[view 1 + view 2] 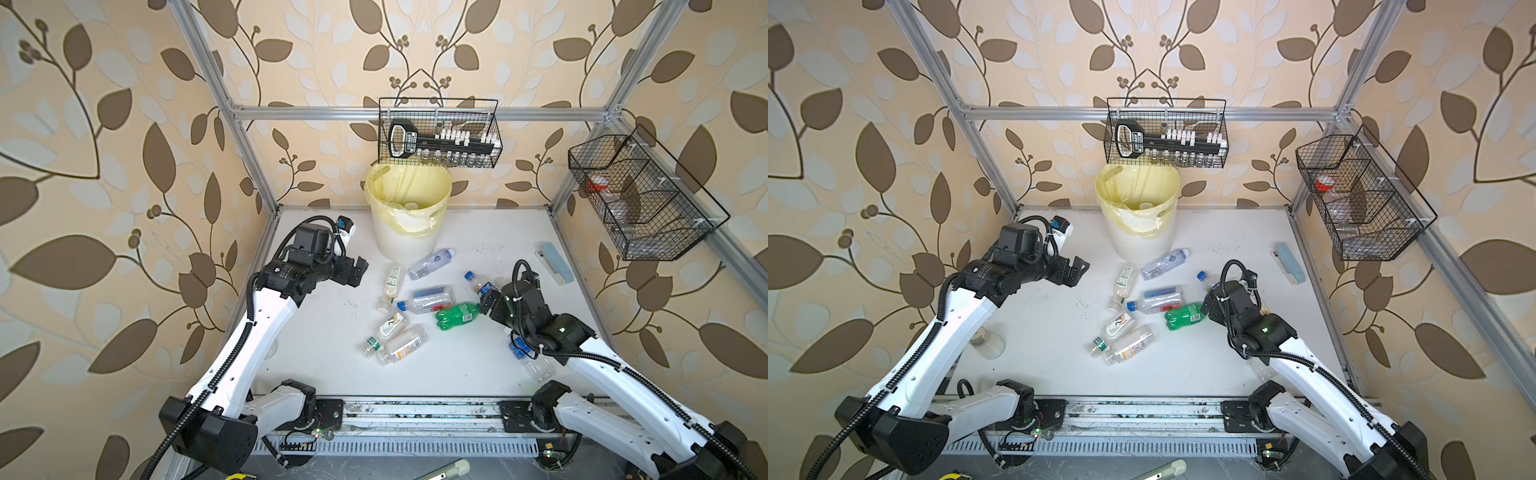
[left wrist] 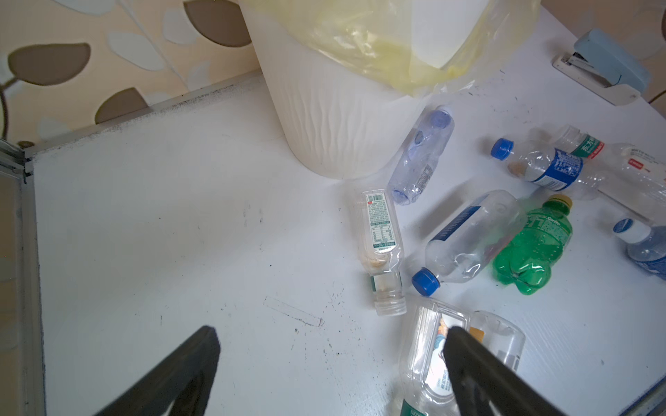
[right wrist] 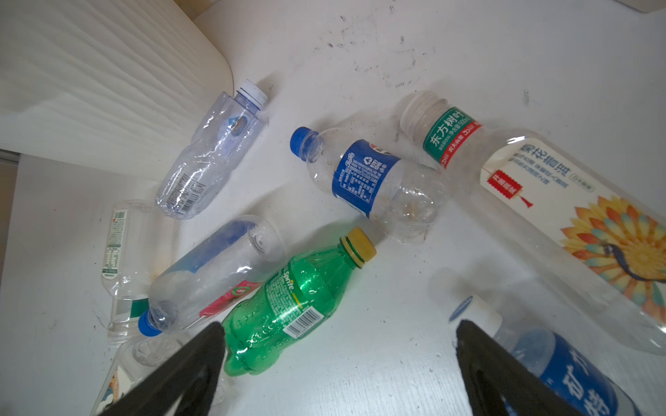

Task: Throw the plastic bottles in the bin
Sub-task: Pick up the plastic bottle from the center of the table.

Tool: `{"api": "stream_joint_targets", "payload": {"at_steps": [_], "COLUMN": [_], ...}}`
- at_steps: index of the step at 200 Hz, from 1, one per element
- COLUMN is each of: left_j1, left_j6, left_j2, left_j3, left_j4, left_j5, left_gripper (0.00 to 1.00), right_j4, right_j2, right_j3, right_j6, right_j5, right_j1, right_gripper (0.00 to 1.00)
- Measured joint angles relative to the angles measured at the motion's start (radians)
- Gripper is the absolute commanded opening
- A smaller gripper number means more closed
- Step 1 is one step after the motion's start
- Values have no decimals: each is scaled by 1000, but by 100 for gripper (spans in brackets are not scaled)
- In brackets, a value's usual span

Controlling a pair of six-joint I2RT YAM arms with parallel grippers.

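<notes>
The cream ribbed bin (image 1: 399, 245) with a yellow liner stands at the back of the table. In front of it several plastic bottles lie scattered: a green one (image 1: 457, 316) (image 3: 295, 299), a clear one with a blue cap (image 1: 428, 300), a pale blue one (image 1: 430, 263) by the bin's foot, and a blue-labelled one (image 3: 367, 176). My left gripper (image 1: 358, 271) (image 2: 331, 333) hovers open to the left of the pile, holding nothing. My right gripper (image 1: 484, 305) (image 3: 340, 327) stands open just right of the green bottle, with bare table between its fingers. Another bottle (image 1: 532, 361) lies partly under the right arm.
A pale blue stapler (image 1: 555, 264) lies at the back right. A wire basket (image 1: 440, 133) with small vials hangs above the bin, and another basket (image 1: 640, 199) hangs on the right wall. A clear jar (image 1: 988, 343) sits under the left arm.
</notes>
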Motion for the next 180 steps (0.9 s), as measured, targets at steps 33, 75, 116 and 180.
{"api": "stream_joint_targets", "payload": {"at_steps": [33, 75, 116, 180], "left_j1": [0, 7, 28, 53], "left_j6": [17, 38, 56, 95], "left_j2": [-12, -33, -86, -95], "left_j3": [-67, -162, -245, -336], "left_j4": [2, 4, 23, 57], "left_j5": [-2, -3, 3, 33], "left_gripper": [99, 99, 99, 99], "right_j4": [-19, -16, 61, 204], "right_j2": [27, 34, 92, 212], "right_j3": [0, -24, -50, -60], "right_j6": [25, 116, 186, 288], "right_j5": [7, 21, 4, -8], "right_j1": [-2, -1, 43, 123], "right_gripper": [100, 100, 100, 100]}}
